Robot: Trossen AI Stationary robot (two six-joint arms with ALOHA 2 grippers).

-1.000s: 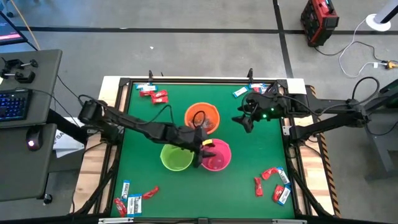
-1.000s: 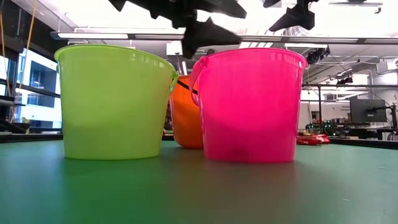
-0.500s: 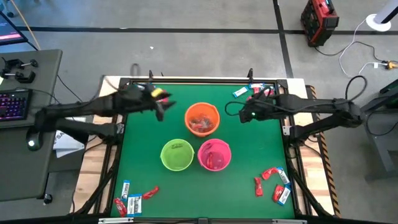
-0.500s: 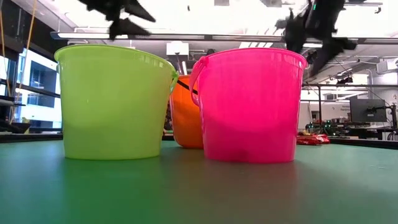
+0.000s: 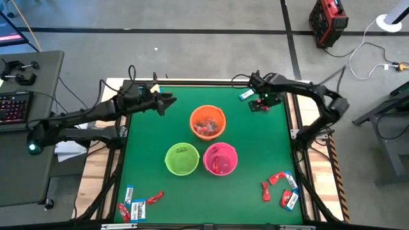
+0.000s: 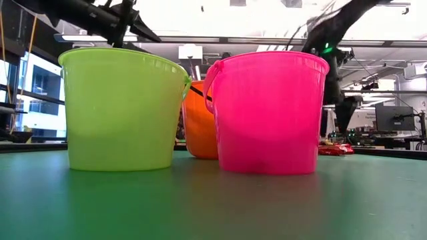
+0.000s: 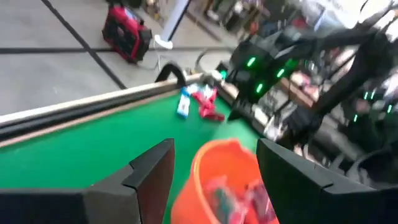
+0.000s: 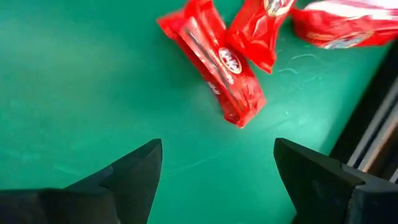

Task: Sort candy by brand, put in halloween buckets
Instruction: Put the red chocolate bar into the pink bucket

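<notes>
Three halloween buckets stand mid-table: orange [image 5: 208,121], lime green [image 5: 182,159] and hot pink [image 5: 220,159], each with candy inside. My left gripper [image 5: 164,102] hovers open and almost level over the far left of the table, pointing at the orange bucket [image 7: 227,186]. My right gripper [image 5: 259,106] points straight down, open, above red candy [image 8: 214,62] lying flat on the green mat at the far right corner; nothing is between its fingers. More candy lies at the near left [image 5: 137,204] and near right [image 5: 281,186].
The table's dark frame rail [image 8: 373,118] runs close beside the red candies under my right gripper. A blue-and-white candy [image 5: 246,95] lies by that far right corner. Open green mat [image 5: 192,198] lies between the buckets and the near edge.
My left gripper has swung from above the pink bucket to the table's far left and risen a little, turning toward level. My right gripper has moved toward the far right corner, tipped to point straight down and sunk toward the red candy there.
</notes>
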